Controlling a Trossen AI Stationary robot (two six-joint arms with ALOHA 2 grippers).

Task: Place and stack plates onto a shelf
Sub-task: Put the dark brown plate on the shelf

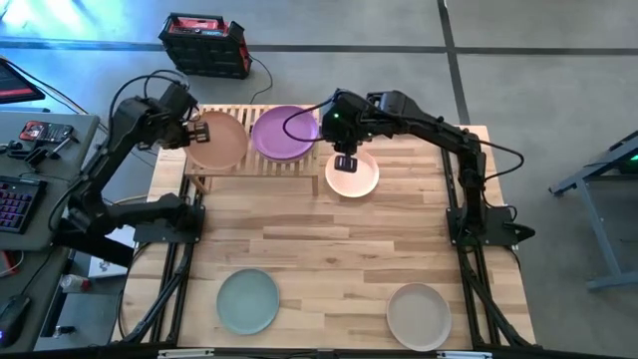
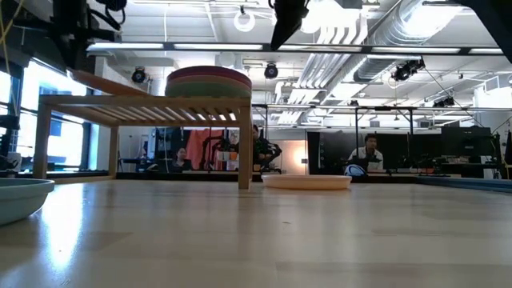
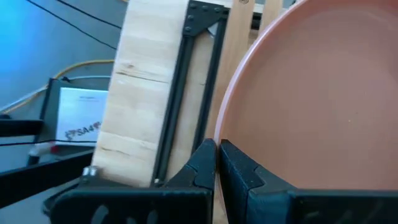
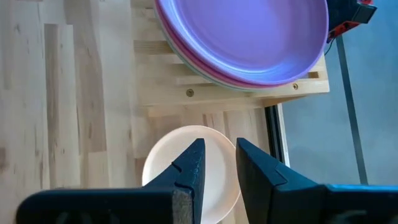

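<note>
Floor (image 1: 558, 60): grey, smooth, crossed by dark seam lines around the counter.
Counter (image 1: 339, 259): pale butcher-block wood on a black frame.
Black and red case (image 1: 206, 44): on the floor at the far side, cable trailing from it.
Side desk (image 1: 40, 150): grey, at the left, carrying a keyboard (image 1: 15, 204) and small tools.
Ceiling (image 2: 360, 24): open, white ducts and pipes, strip lights.
Windows (image 2: 48, 120): bright daylight at the left.
Far room: desks with monitors (image 2: 464, 144); a seated person (image 2: 370, 152) at the right, another near the middle.
</note>
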